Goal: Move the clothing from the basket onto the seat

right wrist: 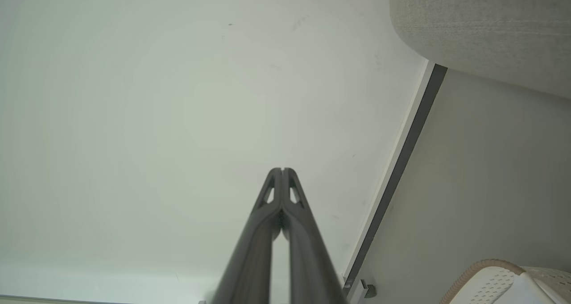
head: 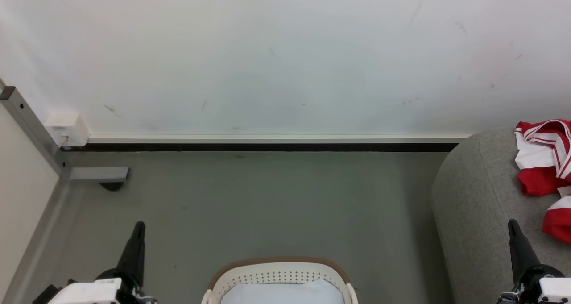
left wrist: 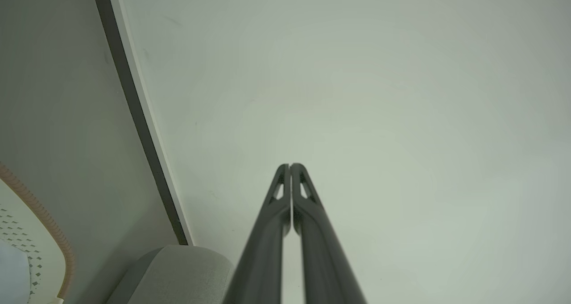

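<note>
Looking along my left gripper [left wrist: 290,166], I see its two dark fingers [left wrist: 272,232] pressed together tip to tip, clenched on nothing and pointing at the bare white wall [left wrist: 379,94]. My right gripper [right wrist: 282,170] is the same: fingers flat against each other, empty, aimed at that wall.

From the head camera, the left gripper [head: 139,226] rises at the lower left over the grey floor [head: 267,206]. The right gripper [head: 513,226] rises at the lower right in front of the seat [head: 477,192]; I cannot tell whether it touches the upholstery.

Between the two arms, at the bottom edge, sits the basket [head: 279,263], with a pale white-blue lining cloth [head: 283,293] showing inside it. The clothing [head: 539,161] lies on the seat at the far right, a crumpled red-and-white heap with striped trim, well apart from the basket and beyond my right fingertips. The seat's rounded grey edge stands between basket and clothing.

A dark skirting strip [head: 267,147] runs along the foot of the wall. At the left, a grey metal frame [head: 26,125] stands with a small white box [head: 67,129] beside it.
</note>
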You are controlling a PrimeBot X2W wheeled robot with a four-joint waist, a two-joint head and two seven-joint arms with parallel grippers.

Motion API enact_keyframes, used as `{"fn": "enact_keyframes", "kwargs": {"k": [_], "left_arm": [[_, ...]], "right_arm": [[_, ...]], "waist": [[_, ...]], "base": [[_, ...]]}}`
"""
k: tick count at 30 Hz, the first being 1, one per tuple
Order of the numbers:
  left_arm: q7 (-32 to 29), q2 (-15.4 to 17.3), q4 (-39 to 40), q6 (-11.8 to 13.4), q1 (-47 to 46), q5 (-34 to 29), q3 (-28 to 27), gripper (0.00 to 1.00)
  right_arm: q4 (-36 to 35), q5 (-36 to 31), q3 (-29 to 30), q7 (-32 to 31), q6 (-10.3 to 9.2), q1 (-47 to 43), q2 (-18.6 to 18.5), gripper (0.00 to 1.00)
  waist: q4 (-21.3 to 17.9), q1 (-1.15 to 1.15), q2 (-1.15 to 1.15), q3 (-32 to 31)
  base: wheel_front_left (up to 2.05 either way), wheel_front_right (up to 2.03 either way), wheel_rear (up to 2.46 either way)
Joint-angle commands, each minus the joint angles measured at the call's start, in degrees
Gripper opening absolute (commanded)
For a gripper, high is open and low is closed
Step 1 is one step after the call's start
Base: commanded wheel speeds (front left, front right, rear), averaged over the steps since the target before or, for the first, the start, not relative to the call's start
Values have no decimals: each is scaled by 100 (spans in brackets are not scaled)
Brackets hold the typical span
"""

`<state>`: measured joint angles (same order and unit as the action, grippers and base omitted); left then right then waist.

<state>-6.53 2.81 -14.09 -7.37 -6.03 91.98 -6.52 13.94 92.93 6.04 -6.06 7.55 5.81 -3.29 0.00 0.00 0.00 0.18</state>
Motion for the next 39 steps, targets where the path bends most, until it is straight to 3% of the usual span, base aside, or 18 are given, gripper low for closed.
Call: {"fn": "enact_keyframes", "kwargs": {"k": [1,39], "left_arm": [[-21,10,-2,-29,-46,79,-12,0],[-20,11,-2,-29,-46,79,-11,0]], "right_arm": [[16,-24,21,-32,-12,67,8,0],[16,-51,46,-33,-12,70,23,0]], "waist": [[0,0,0,0],[0,0,0,0]], "base": [[0,0,0],[0,0,0]]}}
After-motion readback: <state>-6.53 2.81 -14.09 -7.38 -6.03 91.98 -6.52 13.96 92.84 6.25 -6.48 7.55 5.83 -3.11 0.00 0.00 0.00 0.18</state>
